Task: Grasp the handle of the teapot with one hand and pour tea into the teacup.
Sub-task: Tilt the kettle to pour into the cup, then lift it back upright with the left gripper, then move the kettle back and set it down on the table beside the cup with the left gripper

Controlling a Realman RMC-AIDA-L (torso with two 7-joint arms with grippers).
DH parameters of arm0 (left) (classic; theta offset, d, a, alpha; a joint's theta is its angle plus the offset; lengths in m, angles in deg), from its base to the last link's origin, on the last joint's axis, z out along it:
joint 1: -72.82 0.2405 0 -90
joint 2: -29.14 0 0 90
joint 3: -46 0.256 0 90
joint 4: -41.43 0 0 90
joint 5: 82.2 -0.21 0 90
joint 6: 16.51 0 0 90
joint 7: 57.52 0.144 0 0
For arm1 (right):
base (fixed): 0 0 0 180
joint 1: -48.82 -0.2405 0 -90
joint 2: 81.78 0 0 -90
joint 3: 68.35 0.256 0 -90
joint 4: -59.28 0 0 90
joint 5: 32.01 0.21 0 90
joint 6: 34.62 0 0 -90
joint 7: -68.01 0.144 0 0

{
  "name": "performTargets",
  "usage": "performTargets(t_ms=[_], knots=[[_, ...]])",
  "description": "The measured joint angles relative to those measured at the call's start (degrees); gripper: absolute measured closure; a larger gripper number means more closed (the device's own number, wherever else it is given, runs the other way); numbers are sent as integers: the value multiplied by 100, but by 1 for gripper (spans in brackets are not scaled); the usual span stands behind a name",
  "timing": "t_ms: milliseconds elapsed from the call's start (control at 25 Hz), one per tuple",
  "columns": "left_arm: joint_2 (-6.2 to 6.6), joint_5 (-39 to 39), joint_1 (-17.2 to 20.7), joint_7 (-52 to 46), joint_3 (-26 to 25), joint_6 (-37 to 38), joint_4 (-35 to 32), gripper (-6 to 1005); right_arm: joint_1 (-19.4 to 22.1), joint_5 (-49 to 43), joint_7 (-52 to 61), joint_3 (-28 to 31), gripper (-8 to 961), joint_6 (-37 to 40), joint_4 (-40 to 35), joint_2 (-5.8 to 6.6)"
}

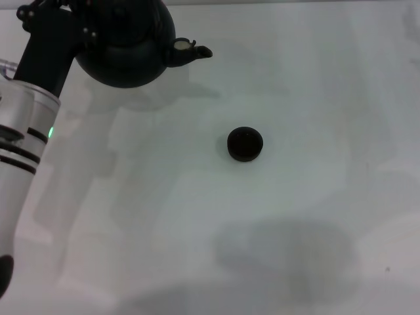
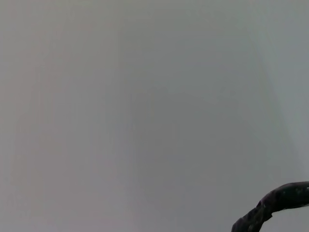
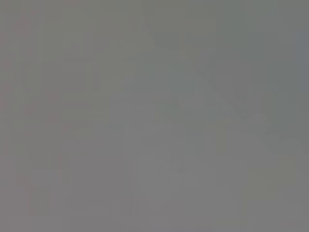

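Matte black and round, the teapot (image 1: pixel 125 49) hangs at the far left of the white tabletop (image 1: pixel 315 216), spout toward the small dark brown-black teacup (image 1: pixel 245 144), which sits well apart near the centre. The left hand (image 1: pixel 59 16) is at the pot's top; it pinches the handle (image 2: pixel 275 205). Judged next: lower the teapot onto the table, then let go. The handle is mostly out of view; the right hand is unseen

Teapot (image 1: pixel 128 49) top cut by head view's edge; handle (image 2: pixel 275 205) only partly visible.
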Motion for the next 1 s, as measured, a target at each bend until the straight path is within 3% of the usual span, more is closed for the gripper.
performTargets(t_ms=[320, 720, 1000], knots=[[-38, 202, 518, -133, 82, -51, -596, 887, -30, 0, 7, -247, 255, -7, -88, 6], [-67, 1577, 969, -130, 1119, -65, -959, 881, 13, 1, 9, -611, 255, -34, -215, 23], [-42, 1830, 1284, -135, 1316, -20, -1044, 876, -28, 1, 9, -690, 255, -48, -225, 13]])
